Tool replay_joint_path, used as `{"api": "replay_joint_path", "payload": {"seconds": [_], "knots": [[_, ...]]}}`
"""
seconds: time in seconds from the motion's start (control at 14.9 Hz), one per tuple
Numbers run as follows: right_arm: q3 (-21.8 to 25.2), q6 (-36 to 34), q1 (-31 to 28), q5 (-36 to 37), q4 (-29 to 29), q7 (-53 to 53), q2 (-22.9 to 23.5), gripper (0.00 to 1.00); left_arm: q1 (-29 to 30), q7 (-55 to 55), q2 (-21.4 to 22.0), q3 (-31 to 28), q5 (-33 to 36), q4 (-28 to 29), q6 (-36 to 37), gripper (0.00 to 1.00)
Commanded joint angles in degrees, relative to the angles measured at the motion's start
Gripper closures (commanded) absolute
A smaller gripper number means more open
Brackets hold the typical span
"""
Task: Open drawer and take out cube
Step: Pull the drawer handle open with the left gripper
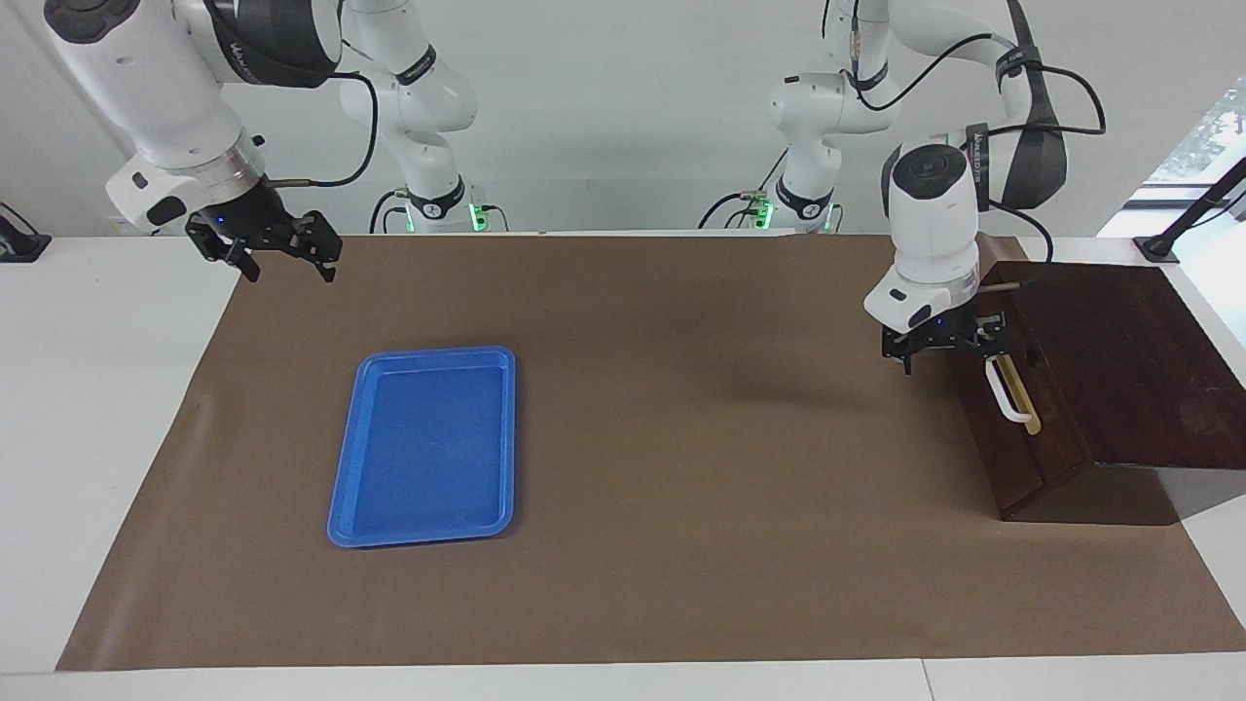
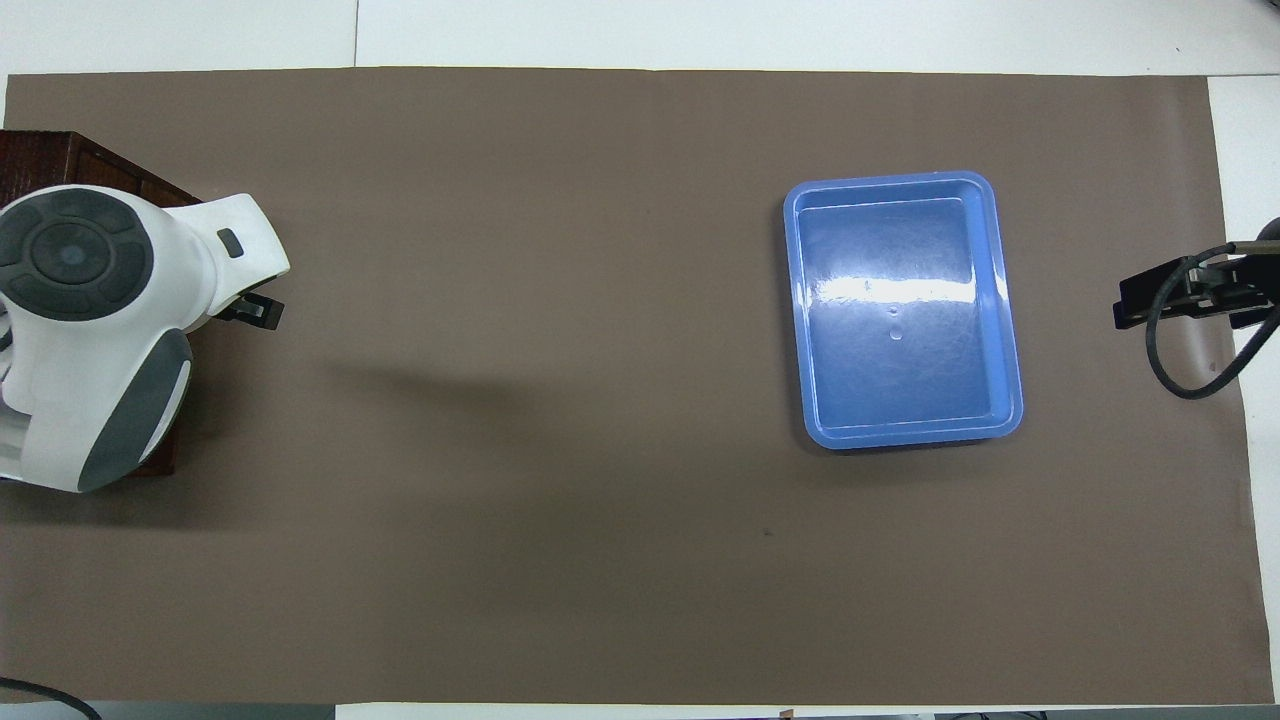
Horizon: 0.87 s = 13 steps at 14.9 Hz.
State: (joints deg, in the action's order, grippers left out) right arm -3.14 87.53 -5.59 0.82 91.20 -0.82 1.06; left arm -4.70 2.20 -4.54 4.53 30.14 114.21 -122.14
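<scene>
Left gripper open, empty, at drawer handle (shut) | right gripper open, waiting
</scene>
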Motion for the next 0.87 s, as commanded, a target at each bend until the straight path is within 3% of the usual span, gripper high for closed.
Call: {"api": "replay_joint_path", "payload": {"seconds": [0.0,0.54,0.8], "knots": [[-0.6,0.6,-1.0,0.1,0.5,-1.6,-0.7,0.0,4.6,-0.7,0.9,0.3,1.1,3.7,-5.5,0.0],[-0.6,1.4,-0.8,0.1,0.8,-1.8,-0.8,0.0,8.7,-0.4,0.9,0.3,1.1,10.5,-14.0,0.0],[-0.6,1.3,-0.9,0.0,1.9,-1.7,-1.3,0.0,4.1,5.6,0.4,0.5,0.7,10.5,-15.0,0.0]]}}
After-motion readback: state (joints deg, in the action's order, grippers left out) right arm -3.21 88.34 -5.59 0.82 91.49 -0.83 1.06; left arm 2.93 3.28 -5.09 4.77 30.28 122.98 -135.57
